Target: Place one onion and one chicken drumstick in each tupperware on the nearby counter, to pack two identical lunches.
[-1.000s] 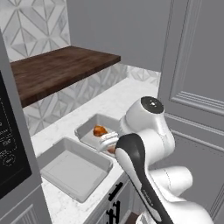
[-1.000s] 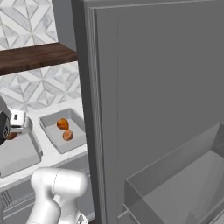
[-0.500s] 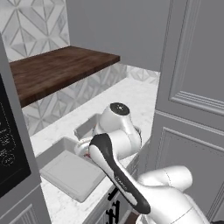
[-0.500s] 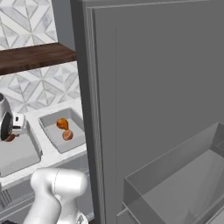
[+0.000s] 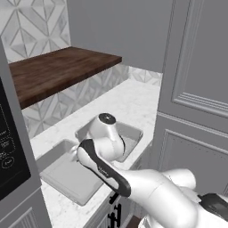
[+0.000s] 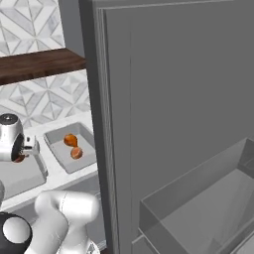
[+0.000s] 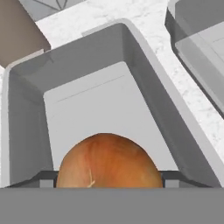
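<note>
My gripper (image 7: 109,180) is shut on an onion (image 7: 109,159), a smooth orange-tan ball held between the two finger tips. It hangs over an empty light-grey tupperware (image 7: 87,105), the left one (image 5: 67,176) on the white marble counter (image 5: 133,102). In the right base view the gripper (image 6: 22,153) shows at the far left, with the onion (image 6: 18,158) as an orange spot under it, above that tupperware (image 6: 22,176). The other tupperware (image 6: 59,149) holds two orange-brown pieces (image 6: 70,140) (image 6: 76,153); they are too small to tell onion from chicken drumstick.
A dark brown wooden shelf (image 5: 58,71) hangs over the back of the counter, against patterned wall tiles. A black appliance (image 5: 9,151) stands at the left edge. Tall grey cabinet panels (image 5: 196,89) rise on the right. The second tupperware (image 7: 197,43) lies close beside the empty one.
The arm has shifted slightly with the onion, still over the empty left tupperware. The two pieces in the right tupperware have not moved.
</note>
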Controlling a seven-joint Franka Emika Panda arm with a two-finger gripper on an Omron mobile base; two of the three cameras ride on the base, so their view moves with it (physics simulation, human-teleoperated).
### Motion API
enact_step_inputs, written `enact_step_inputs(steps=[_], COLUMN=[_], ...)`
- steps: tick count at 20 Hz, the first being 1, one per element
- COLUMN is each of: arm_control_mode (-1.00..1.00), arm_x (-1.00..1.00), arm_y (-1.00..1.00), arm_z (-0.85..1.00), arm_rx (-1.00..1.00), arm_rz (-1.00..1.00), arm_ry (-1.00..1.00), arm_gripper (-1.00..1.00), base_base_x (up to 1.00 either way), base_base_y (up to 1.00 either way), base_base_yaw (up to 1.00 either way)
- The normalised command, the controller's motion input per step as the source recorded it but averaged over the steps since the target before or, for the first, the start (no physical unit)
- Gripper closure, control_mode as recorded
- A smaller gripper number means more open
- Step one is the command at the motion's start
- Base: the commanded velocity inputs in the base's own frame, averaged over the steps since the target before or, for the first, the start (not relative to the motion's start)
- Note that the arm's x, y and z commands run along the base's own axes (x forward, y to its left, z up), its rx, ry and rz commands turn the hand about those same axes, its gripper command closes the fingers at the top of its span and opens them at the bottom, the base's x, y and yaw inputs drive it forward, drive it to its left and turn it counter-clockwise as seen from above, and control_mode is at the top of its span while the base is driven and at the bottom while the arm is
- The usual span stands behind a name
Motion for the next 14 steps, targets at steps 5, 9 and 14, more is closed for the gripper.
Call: enact_step_inputs(steps=[5, 9, 14], arm_control_mode=[-1.00, -1.00, -1.00], arm_x=[0.52, 0.49, 0.54], arm_y=[0.48, 0.48, 0.60], arm_z=[-0.52, -0.31, -0.28], arm_rx=[-0.02, -0.02, -0.05], arm_rz=[0.00, 0.00, 0.00], arm_ry=[0.05, 0.01, 0.00], arm_gripper=[1.00, 1.00, -1.00], base_base_x=[0.00, 0.00, 0.00], base_base_y=[0.00, 0.00, 0.00], base_base_yaw=[0.00, 0.00, 0.00])
